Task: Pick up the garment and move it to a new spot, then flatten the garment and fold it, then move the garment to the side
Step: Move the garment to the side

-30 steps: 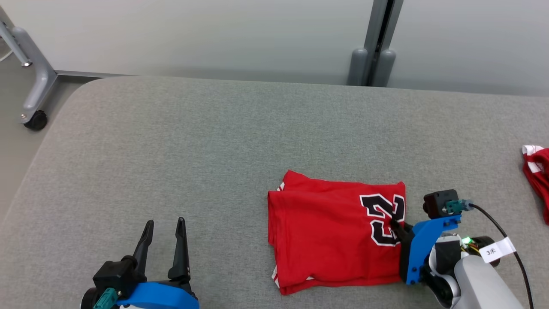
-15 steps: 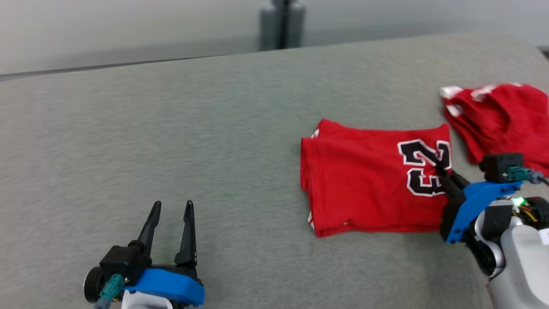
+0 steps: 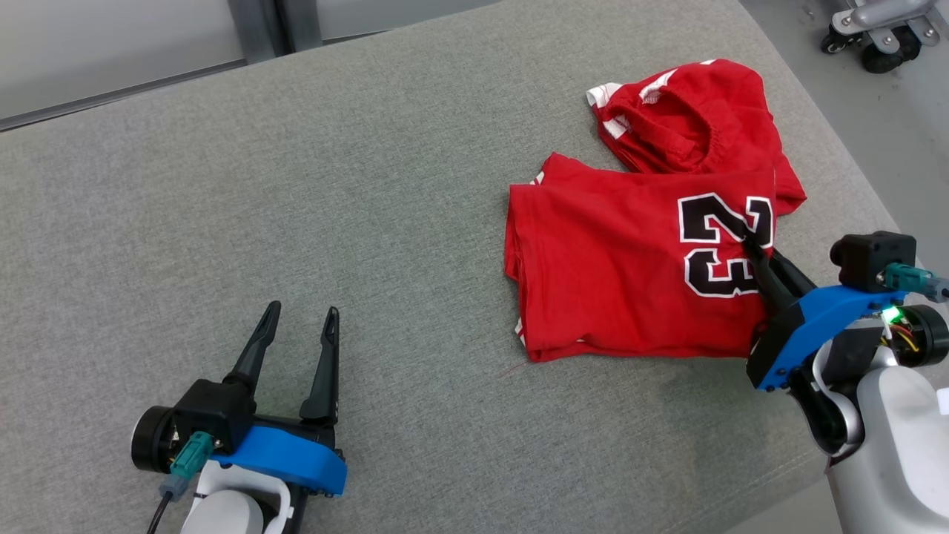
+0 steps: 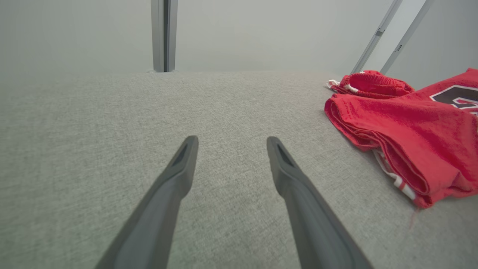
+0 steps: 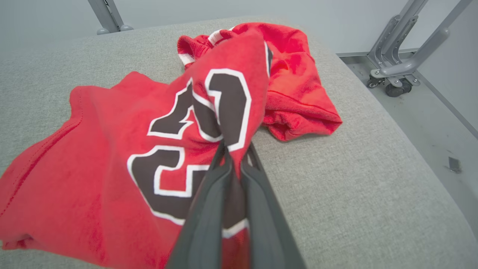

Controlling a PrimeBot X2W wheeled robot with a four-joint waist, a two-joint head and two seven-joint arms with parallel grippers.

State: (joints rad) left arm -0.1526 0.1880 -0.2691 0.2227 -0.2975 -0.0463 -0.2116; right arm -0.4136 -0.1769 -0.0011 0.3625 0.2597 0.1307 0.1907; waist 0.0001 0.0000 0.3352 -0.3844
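Garment (image 3: 608,282) is lifting where my right gripper (image 3: 749,243) just pinched it; I'm beginning the sideways move, left gripper (image 3: 302,308) spread.

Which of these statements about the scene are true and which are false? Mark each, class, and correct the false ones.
1. The right gripper is shut on the folded jersey. True.
2. The left gripper holds a sock. False: it is open and empty above the grey cushion.
3. The jersey bears black digits edged in white. True.
4. The second red garment lies far from the jersey. False: they touch.
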